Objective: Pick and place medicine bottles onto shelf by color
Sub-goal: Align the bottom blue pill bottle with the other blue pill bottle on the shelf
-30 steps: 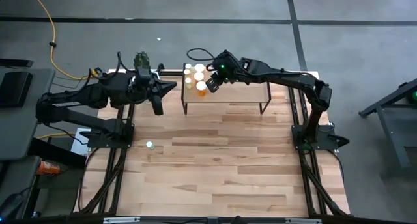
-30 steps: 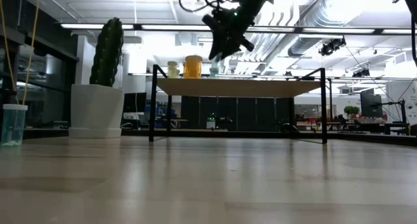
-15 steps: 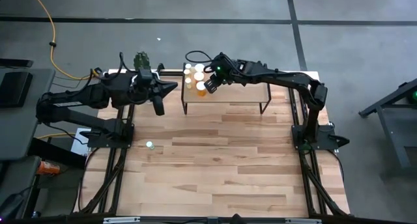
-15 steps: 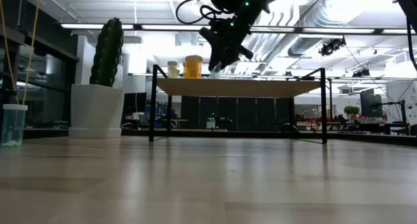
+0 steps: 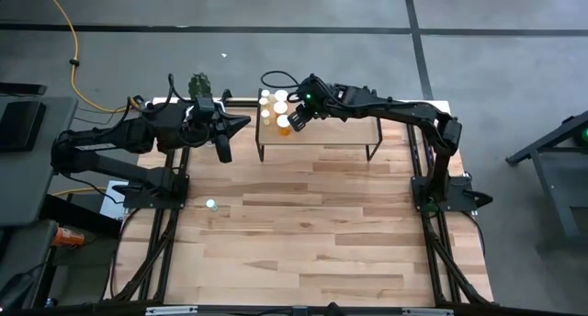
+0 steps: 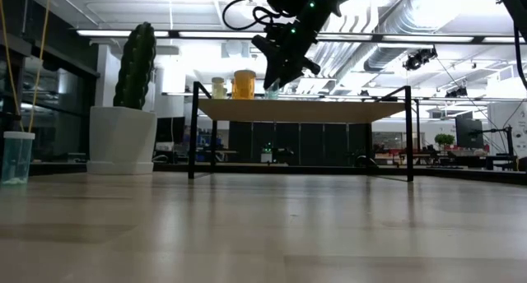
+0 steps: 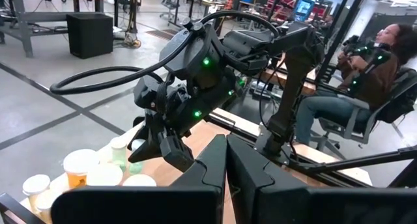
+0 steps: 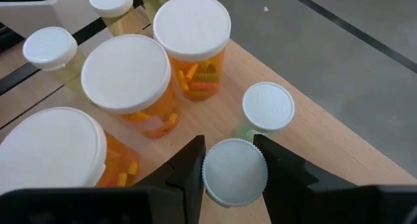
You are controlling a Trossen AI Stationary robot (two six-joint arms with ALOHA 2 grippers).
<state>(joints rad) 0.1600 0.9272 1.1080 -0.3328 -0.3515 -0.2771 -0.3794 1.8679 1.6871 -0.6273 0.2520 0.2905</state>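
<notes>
The shelf [image 5: 322, 134] stands at the table's far middle on black legs. On its left end stand several medicine bottles [image 5: 274, 103]: orange ones [image 8: 195, 68], yellowish ones [image 8: 49, 51] and a pale green one [image 8: 267, 110], all white-capped. My right gripper [image 8: 232, 160] hangs over that end, part open around another small white-capped bottle [image 8: 234, 173] whose body is hidden under its cap. My left gripper [image 5: 241, 123] waits shut, left of the shelf. One more pale bottle [image 5: 210, 204] stands on the table at the left. My right gripper has the small bottle's white cap [image 8: 210, 180] between its two fingers [image 8: 190, 164], coming down at a slant from the table's right. The bottle stands upright just beside the pale green one. The cap hides whether its base rests on the shelf.
A cactus in a white pot [image 6: 132, 110] stands at the far left, beside the shelf's left legs. The shelf's middle and right part [image 5: 354, 132] is bare board. The wide wooden tabletop [image 5: 312, 233] stretches toward the near edge. A person sits beyond the table [image 7: 365, 74].
My right gripper has sunk a little toward the shelf's left end with the small bottle between its fingers, then kept still. The bottles on the shelf have not moved.
</notes>
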